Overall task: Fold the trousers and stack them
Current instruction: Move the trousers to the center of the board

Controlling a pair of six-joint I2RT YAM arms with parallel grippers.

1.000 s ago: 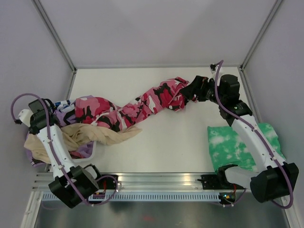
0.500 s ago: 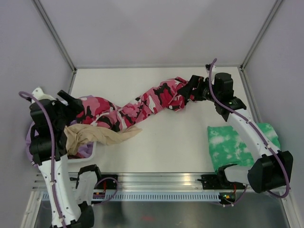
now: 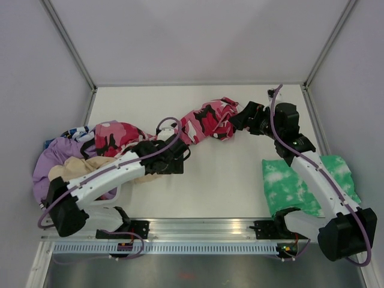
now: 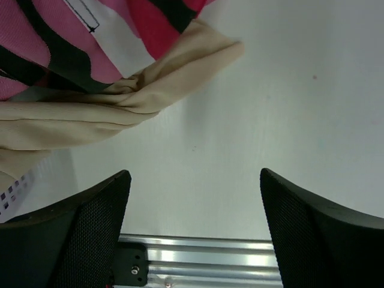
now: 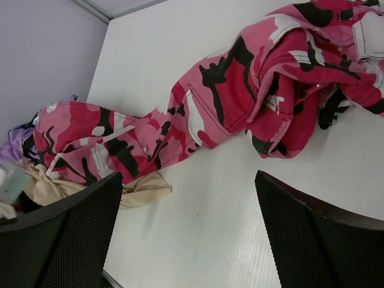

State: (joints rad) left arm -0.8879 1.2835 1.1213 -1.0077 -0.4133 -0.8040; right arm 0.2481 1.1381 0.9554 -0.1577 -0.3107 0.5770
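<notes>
The trousers (image 3: 204,123) lay strung across the table (image 3: 240,186), unfolded, one end on the clothes heap (image 3: 51,165). The left jaws and right jaws stood wide, holding nothing. Spreading looked unfinished. Next, the left jaws needed a hold on the leg end, clear of the beige garment (image 4: 90,114).

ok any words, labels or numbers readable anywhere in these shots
No readable text in any view.
White outlined patch on the pink, red, white and black camouflage cloth trousers: blank, no lettering visible.
Small dark marks on the white strip at the left edge of the left wrist view: too small to read.
</notes>
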